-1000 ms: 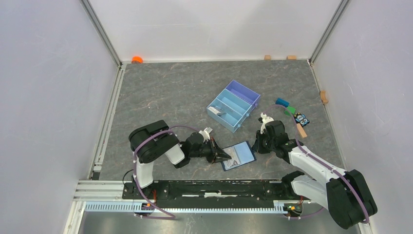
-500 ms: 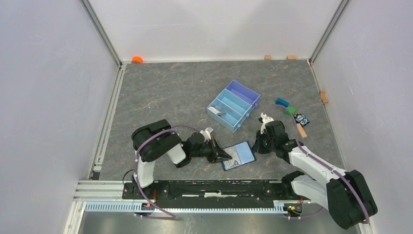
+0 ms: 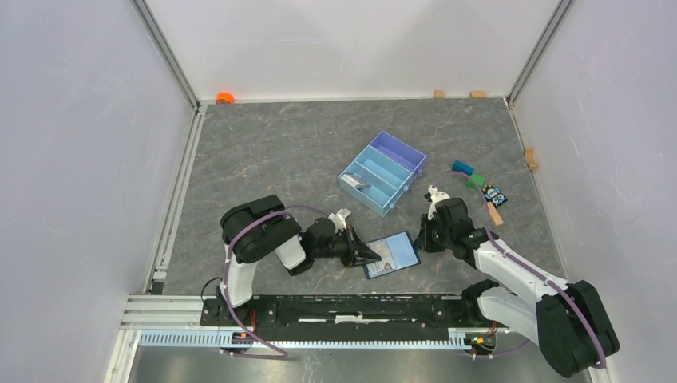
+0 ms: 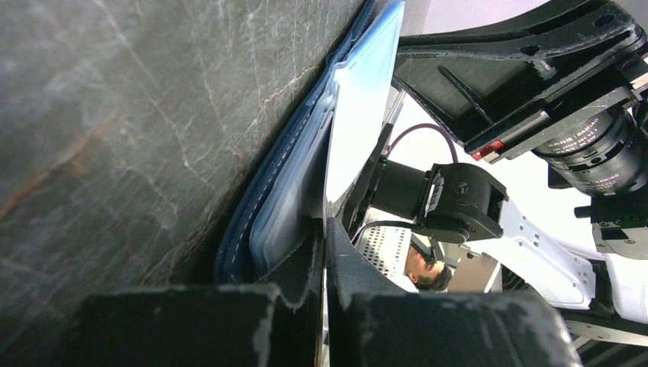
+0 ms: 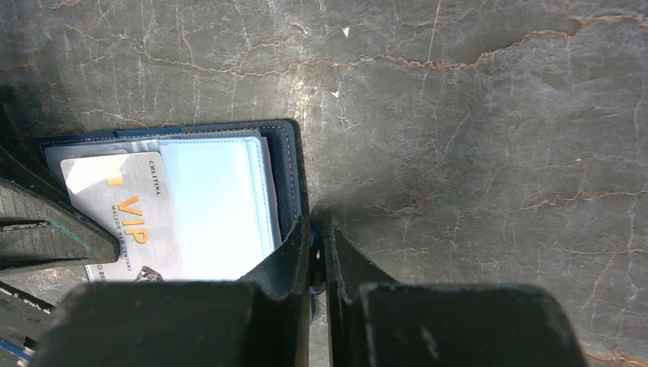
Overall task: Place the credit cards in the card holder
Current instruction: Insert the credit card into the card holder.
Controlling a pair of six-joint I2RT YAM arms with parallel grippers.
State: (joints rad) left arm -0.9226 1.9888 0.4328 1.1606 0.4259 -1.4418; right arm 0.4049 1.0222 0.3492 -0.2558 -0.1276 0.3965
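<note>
Near the counter's near edge, centre, the card holder (image 3: 397, 254) lies open and is probably soft and floppy. The right gripper (image 3: 420, 238) is clenched on its right edge. The left gripper (image 3: 369, 256) pinches a credit card (image 5: 126, 214), likely stiff and slick, by its end.

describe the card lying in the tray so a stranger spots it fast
On the grey table, find the blue-and-purple tray. In its leftmost, pale blue compartment lies a pale card with a dark patch. Unlike the VIP card at the navy card holder, no pincer is near it.
</note>
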